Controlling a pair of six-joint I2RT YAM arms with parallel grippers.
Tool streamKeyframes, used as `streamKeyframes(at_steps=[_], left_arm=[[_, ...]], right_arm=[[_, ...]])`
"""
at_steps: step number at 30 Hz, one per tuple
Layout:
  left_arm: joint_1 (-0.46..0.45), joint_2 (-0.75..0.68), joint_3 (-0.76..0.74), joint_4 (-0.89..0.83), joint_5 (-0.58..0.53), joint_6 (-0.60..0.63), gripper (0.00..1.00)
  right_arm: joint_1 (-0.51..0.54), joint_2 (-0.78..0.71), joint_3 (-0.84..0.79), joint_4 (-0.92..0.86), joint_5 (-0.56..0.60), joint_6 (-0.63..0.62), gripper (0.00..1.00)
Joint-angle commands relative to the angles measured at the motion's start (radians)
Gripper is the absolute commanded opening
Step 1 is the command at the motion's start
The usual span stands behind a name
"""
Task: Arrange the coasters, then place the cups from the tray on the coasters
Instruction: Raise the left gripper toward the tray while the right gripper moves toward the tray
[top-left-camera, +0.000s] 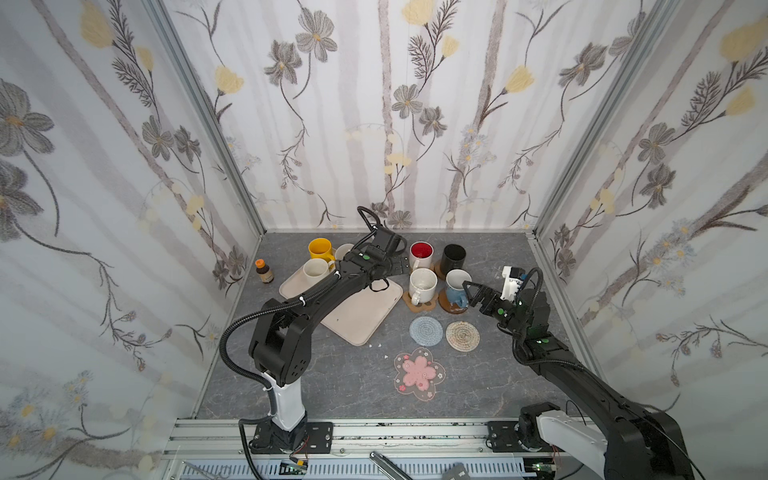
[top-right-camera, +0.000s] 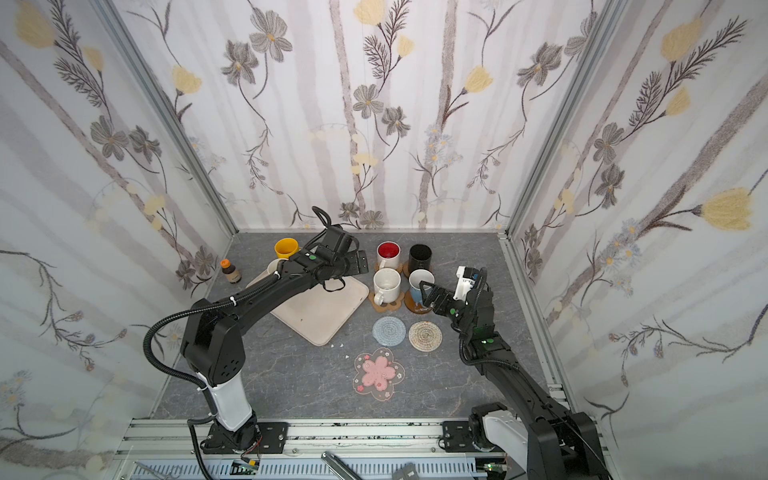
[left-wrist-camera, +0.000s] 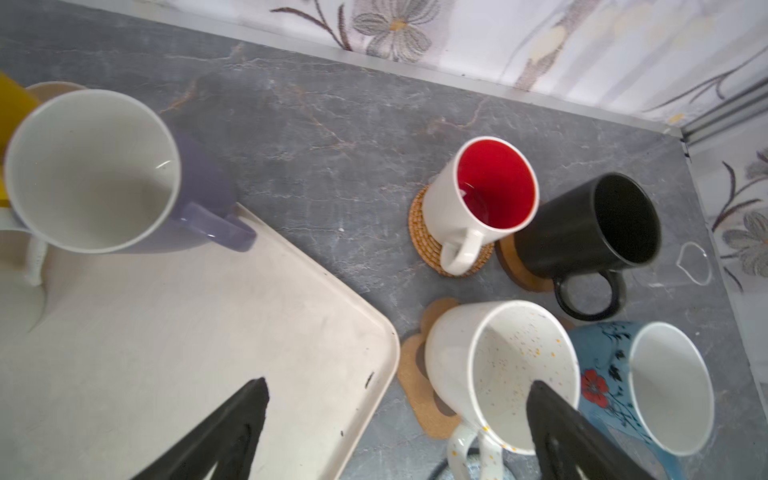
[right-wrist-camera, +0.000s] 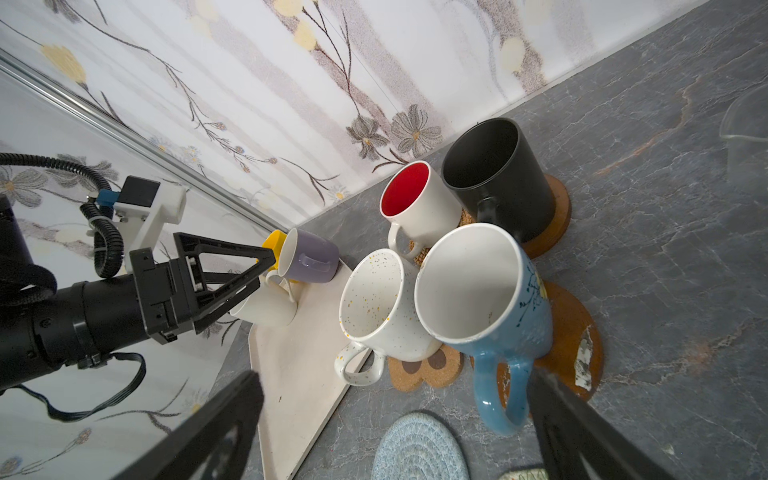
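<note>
Top views, tray: beige tray (top-left-camera: 361, 316) lies left of centre; yellow mug (top-left-camera: 321, 248) and cream mug (top-left-camera: 316, 270) stand at its upper-left end.
Top views, placed cups: red-lined mug (top-left-camera: 422, 253), black mug (top-left-camera: 453, 257), speckled mug (top-left-camera: 422, 283) and blue mug (top-left-camera: 456, 286) stand upright in a square block right of centre, each on a coaster.
Top views, bare coasters: knitted coaster (top-left-camera: 426, 331) and braided coaster (top-left-camera: 462, 336) lie side by side below the block; blossom coaster (top-left-camera: 419, 373) is at lower centre.
Top views, left gripper (top-right-camera: 359, 264): empty, over the tray's upper corner, beside the red-lined mug.
Top views, right gripper (top-right-camera: 430, 295): at the blue mug's right side.
Left wrist, left gripper (left-wrist-camera: 397, 388): fingers spread wide, holding nothing; the tray corner and speckled mug are below; lavender mug (left-wrist-camera: 208, 195) stands on the tray.
Right wrist, right gripper (right-wrist-camera: 395, 378): fingers spread wide, the blue mug's handle between them, not clamped.
</note>
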Motion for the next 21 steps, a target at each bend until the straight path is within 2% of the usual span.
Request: streamKeyframes(at_steps=[1,10,21], left_arm=[[0.059,-0.003,-0.004,0.006,0.064,-0.034,0.94],[0.157,0.071,0.041,0.002,0.088,-0.012,0.86],[0.201,0.201,0.106,-0.027,0.087,-0.055,0.80]], right_arm=[[0.029,0.052,0.074,-0.016,-0.010,-0.032,1.00],[0.126,0.210,0.359,-0.124,0.039,-0.075,1.00],[0.182,0.340,0.540,-0.111,0.051,-0.070,1.00]])
